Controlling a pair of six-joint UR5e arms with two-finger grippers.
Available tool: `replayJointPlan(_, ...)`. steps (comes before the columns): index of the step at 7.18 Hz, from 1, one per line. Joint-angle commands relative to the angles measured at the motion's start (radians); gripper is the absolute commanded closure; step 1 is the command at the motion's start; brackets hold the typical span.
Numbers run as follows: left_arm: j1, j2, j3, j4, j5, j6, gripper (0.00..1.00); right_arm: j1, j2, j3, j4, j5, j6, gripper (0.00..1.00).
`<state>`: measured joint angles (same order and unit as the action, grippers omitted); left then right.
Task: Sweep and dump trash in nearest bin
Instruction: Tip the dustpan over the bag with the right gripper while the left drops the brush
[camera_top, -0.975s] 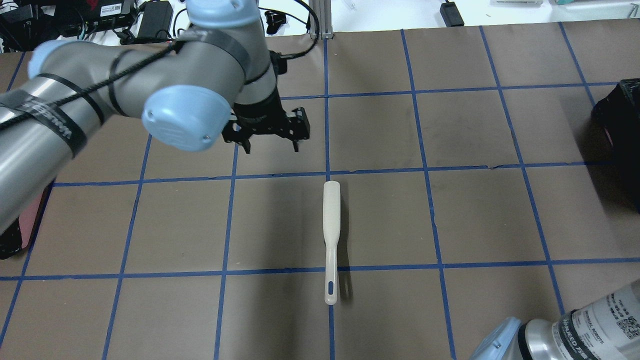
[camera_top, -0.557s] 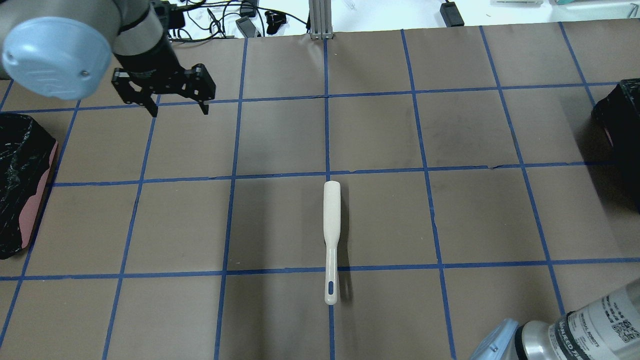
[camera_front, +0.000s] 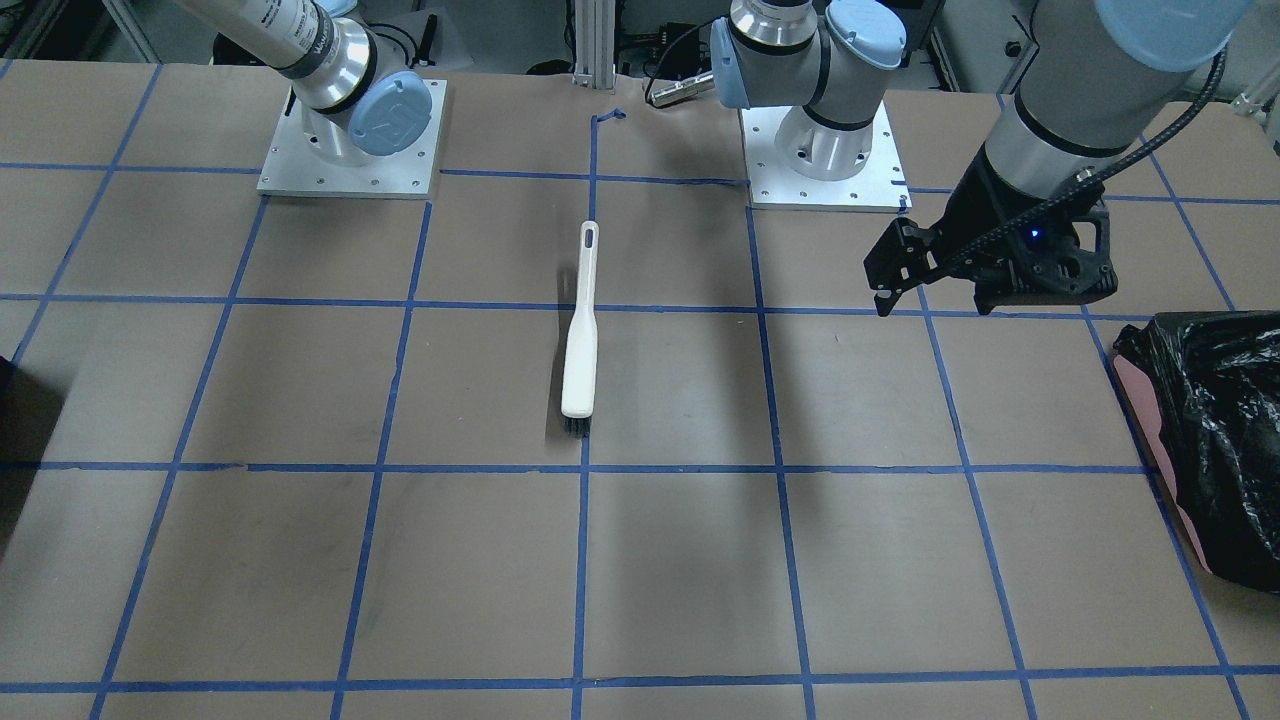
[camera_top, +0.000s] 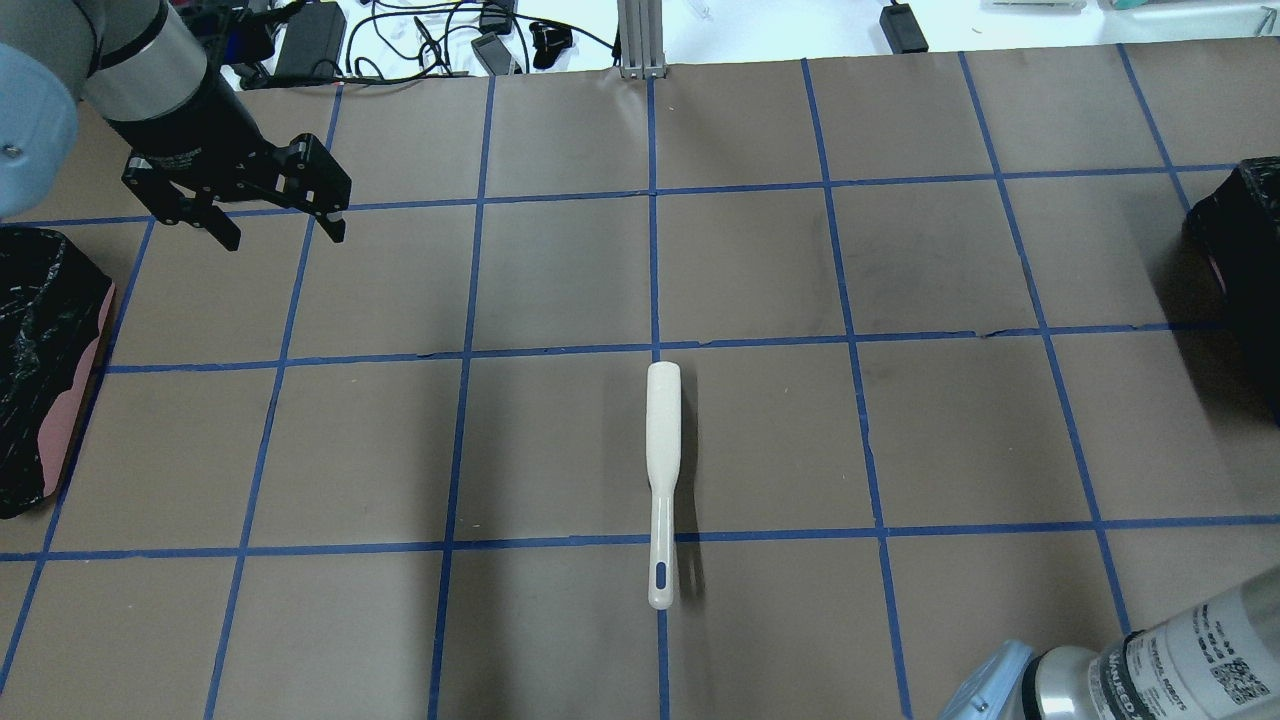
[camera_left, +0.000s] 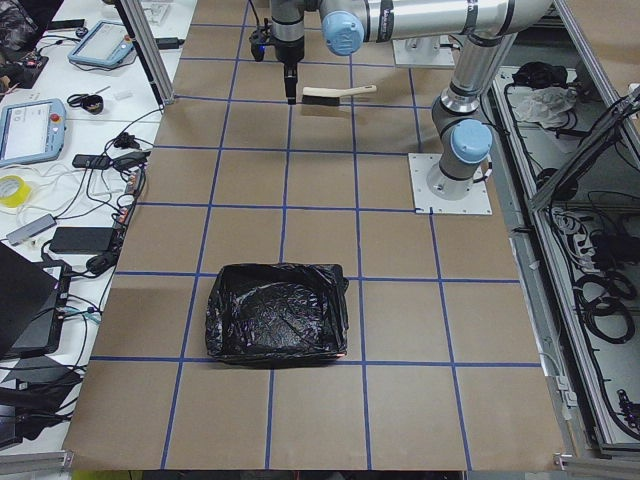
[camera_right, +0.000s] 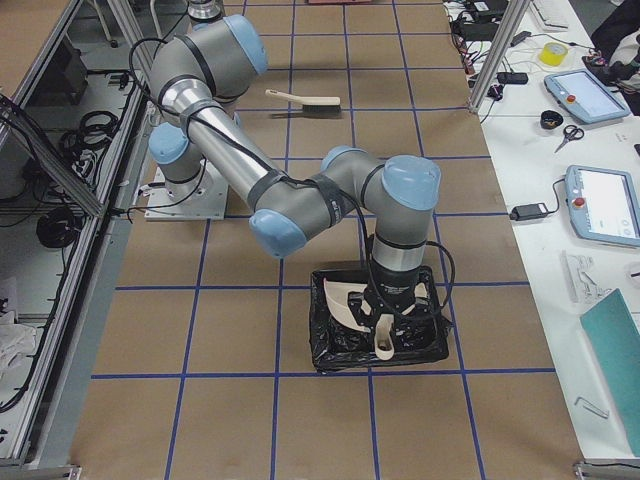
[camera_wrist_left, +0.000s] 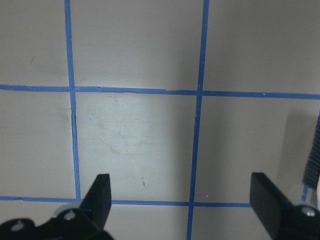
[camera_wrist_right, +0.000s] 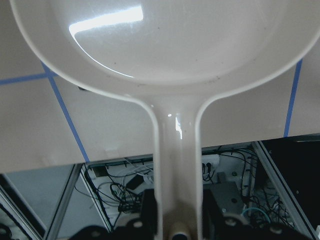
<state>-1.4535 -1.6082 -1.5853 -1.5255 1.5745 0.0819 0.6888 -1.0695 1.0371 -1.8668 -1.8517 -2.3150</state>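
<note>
Basically, this is the dump step, and near its end by the look of it. The right gripper (camera_wrist_right: 177, 220) is clamped on the dustpan (camera_wrist_right: 165, 45) handle, with the pan tipped over the right bin (camera_right: 330, 355). The pan's inside is bare apart from a few specks. Trash isn't visible in any view. None sits on the counter (camera_top: 760, 270), so it's probably already in that bin, but the bag folds hide it. The left gripper (camera_top: 283, 236) hangs over bare counter near the left bin (camera_top: 40, 370), jaws wide apart and holding nothing. The brush (camera_top: 662, 470) lies flat mid-counter along a tape line, well apart from both bins. Next move, as read from here: lift the pan clear without snagging the liner, then set it down. Pan and brush are glossy cream hard plastic. The pan is a shallow rounded scoop with a narrow straight handle; the brush is long and slim, with short dark bristles at one end. The bins are boxy, lined with crinkly shiny black film, pink showing at the edge. The counter is matte brown paper gridded with blue tape.
</note>
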Motion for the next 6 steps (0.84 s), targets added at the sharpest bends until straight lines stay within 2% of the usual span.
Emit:
replayJointPlan(1, -0.013, 0.008, -0.01, 0.004, -0.01, -0.007, 0.0, 0.078, -0.059, 0.017, 0.15, 0.031, 0.278, 1.0)
replayJointPlan(3, -0.031, 0.02, -0.019, 0.005, -0.002, -0.007, 0.0, 0.182, -0.131, 0.117, 0.213, 0.163, 0.556, 1.0)
replayJointPlan(5, -0.085, 0.019, -0.022, 0.014, -0.001, -0.005, 0.0, 0.305, -0.177, 0.254, 0.199, 0.206, 0.798, 1.0)
replayJointPlan(6, -0.085, 0.027, -0.022, 0.013, 0.001, -0.001, 0.0, 0.372, -0.193, 0.286, 0.196, 0.213, 0.926, 1.0)
